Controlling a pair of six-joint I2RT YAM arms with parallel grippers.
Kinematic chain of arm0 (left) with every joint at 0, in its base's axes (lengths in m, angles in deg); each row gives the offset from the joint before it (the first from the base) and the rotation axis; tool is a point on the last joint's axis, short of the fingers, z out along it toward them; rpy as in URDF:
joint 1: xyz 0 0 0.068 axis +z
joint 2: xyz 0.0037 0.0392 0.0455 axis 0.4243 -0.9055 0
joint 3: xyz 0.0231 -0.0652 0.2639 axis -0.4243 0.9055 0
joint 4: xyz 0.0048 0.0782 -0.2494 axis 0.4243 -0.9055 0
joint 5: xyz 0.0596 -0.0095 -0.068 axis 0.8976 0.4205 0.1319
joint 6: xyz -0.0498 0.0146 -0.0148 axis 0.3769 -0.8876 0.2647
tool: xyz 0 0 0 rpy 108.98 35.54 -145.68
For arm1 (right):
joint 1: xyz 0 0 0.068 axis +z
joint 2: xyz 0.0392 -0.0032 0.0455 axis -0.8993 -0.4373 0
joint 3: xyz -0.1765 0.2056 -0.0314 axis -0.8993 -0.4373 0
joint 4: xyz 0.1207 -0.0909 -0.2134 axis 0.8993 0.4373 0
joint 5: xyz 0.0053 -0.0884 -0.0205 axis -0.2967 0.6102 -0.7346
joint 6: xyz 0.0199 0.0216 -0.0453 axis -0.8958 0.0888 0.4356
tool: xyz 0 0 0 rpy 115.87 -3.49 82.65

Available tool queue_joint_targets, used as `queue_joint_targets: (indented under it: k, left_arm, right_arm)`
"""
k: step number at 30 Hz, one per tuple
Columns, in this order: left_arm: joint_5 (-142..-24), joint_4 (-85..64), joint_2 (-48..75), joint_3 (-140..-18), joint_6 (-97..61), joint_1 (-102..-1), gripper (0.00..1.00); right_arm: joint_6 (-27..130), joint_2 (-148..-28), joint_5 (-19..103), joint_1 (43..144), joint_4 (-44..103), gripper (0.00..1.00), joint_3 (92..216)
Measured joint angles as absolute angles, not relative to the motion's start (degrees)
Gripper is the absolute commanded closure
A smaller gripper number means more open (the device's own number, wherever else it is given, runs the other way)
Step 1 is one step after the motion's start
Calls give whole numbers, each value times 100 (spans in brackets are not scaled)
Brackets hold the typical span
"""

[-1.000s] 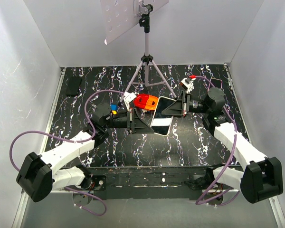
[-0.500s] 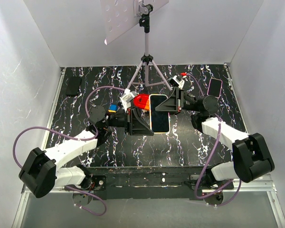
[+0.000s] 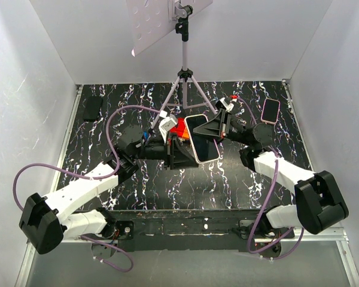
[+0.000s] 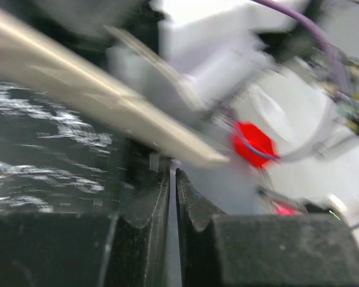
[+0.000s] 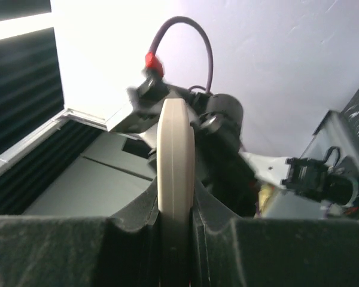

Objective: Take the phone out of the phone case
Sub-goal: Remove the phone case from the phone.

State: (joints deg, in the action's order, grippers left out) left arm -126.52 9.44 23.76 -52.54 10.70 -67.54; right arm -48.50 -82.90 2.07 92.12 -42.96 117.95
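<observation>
Phone (image 3: 203,142) has swung from straight upright half a second ago to a slant, top end leaning left; a second ago it sat lower and further right. The right gripper has shifted with it, and the left gripper has barely changed place.

Phone is in its cream phone case (image 5: 175,155), held up off the table (image 3: 227,179) mid-scene, between the two grippers, screen facing the top camera.

Right gripper (image 3: 208,131) comes in from the right. Wrist view: its fingers (image 5: 137,227) are clamped on the case, which stands edge-on between them.

Left gripper (image 3: 185,154) sits at the phone's lower left edge. Wrist view is blurred: fingers (image 4: 149,209) pressed together, only a thin slit left, cream case edge running diagonally just above them. Can't tell if they pinch a lip of the case.

Orange-red object (image 3: 179,127) is just behind the phone's left side, partly hidden. Tripod (image 3: 183,78) stands at the back centre. Pink-backed phone (image 3: 270,110) lies flat at the far right, well apart from the grippers. Flat black item (image 3: 93,107) lies at the far left corner.
</observation>
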Motion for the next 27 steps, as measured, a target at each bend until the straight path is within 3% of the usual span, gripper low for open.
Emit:
queue_joint_targets:
  k: [8, 12, 15, 16, 19, 27]
  left_arm:
    - [-10814, -564, 2352, -4983, 340, -6531, 98]
    - [-10842, -841, 2741, -4804, 309, -6533, 49]
    - [-11218, -404, 3244, -4669, 711, -6535, 31]
    - [-11310, -227, 3371, -4636, 836, -6538, 20]
    - [-11537, 463, 3736, -4568, 1363, -6570, 17]
    - [-11692, 1204, 3262, -4616, 1870, -6725, 29]
  right_arm:
    - [-4798, -7862, 188, 9391, -4156, 99, 11780]
    - [-4638, -7835, 221, 9256, -4010, 99, 11782]
    - [-4181, -7737, 223, 9205, -3337, 99, 11813]
    - [-4004, -7687, 225, 9205, -3059, 99, 11839]
    - [-3593, -7536, 304, 9205, -2386, 99, 11935]
    - [-3609, -7551, 680, 9205, -2008, 99, 11959]
